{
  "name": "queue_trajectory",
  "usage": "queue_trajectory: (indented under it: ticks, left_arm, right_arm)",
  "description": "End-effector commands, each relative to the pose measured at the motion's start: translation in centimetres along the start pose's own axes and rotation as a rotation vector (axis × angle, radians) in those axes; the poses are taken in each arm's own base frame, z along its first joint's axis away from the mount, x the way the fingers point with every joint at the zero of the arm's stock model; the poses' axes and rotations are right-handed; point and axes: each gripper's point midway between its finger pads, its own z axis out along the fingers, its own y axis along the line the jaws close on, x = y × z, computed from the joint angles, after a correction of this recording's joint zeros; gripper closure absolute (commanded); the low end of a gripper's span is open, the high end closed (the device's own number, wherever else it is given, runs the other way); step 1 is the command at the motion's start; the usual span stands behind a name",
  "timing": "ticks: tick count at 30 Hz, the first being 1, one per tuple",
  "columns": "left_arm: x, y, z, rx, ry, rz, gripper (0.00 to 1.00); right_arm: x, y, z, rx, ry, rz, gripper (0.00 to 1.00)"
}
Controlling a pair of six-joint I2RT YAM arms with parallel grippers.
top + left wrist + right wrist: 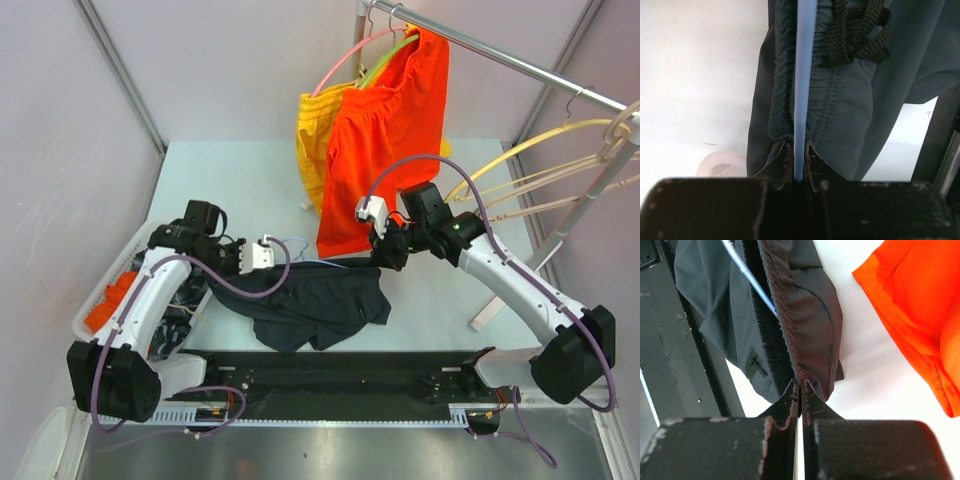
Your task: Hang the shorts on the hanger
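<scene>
As the shorts (320, 300) sag between them,
left end effector (799, 170) clamps the hanger (802, 75), right end effector (801, 390) the fabric.

Matt dark cloth shorts (315, 305), smooth light-blue hanger (804, 90), shiny metal rail (520, 65)

The shorts (315, 300) stretch dark and rumpled between two grippers. The left gripper (262, 255) meets their upper left corner and the right gripper (385, 252) their upper right. Along their top edge shows a thin blue strand of the hanger (325, 263). Just behind the shorts, orange shorts (390, 140) hang from a rail (520, 65), with yellow shorts (315, 140) beside them. Left of the shorts stands a white basket (100, 285). Cream hangers (540, 150) hang behind and to the right.
</scene>
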Motion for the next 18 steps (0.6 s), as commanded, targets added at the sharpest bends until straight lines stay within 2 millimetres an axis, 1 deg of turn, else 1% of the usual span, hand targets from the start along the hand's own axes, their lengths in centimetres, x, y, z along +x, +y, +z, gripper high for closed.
queue_trajectory:
  ticks: [1,2,3,5,6,9,12,13,15,16,18]
  left_arm:
    - [0.8,-0.2,-2.1,-0.038,0.049,0.041,1.0]
    - [0.1,-0.2,-2.2,-0.04,0.019,0.052,1.0]
    - [-1.1,-0.4,-2.6,-0.036,-0.028,0.064,1.0]
    - [-2.0,-0.4,-3.0,-0.035,-0.067,0.074,1.0]
    - [-2.5,-0.5,-3.2,-0.031,-0.087,0.078,1.0]
    - [-2.7,-0.8,-3.3,-0.03,-0.098,0.115,1.0]
    - [-3.3,-0.9,-3.5,-0.042,-0.125,0.155,1.0]
    - [-3.7,-1.0,-3.6,-0.043,-0.148,0.166,1.0]
    - [-4.5,-1.0,-4.0,-0.05,-0.177,0.194,1.0]
    - [-4.9,-1.0,-4.2,-0.054,-0.194,0.207,1.0]
    - [-6.1,-0.9,-4.8,-0.063,-0.244,0.229,1.0]
  right_arm:
    - [-0.4,-0.4,-1.2,0.047,-0.005,-0.026,0.92]
    - [-0.6,-0.4,-1.1,0.046,-0.014,-0.028,0.83]
    - [-1.3,-0.2,-1.0,0.045,-0.032,-0.041,0.63]
    - [-2.0,0.3,-1.1,0.037,-0.051,-0.055,0.45]
    - [-2.6,0.9,-1.3,0.025,-0.071,-0.071,0.35]
    - [-4.1,2.3,-1.9,-0.005,-0.123,-0.103,0.27]
    - [-5.9,4.1,-2.9,-0.047,-0.199,-0.147,0.24]
    - [-6.5,5.0,-3.2,-0.063,-0.224,-0.161,0.24]
    - [-7.6,5.9,-3.4,-0.081,-0.267,-0.187,0.24]
    - [-8.2,6.9,-3.5,-0.099,-0.285,-0.209,0.25]
    - [-8.9,7.9,-3.5,-0.118,-0.309,-0.241,0.27]
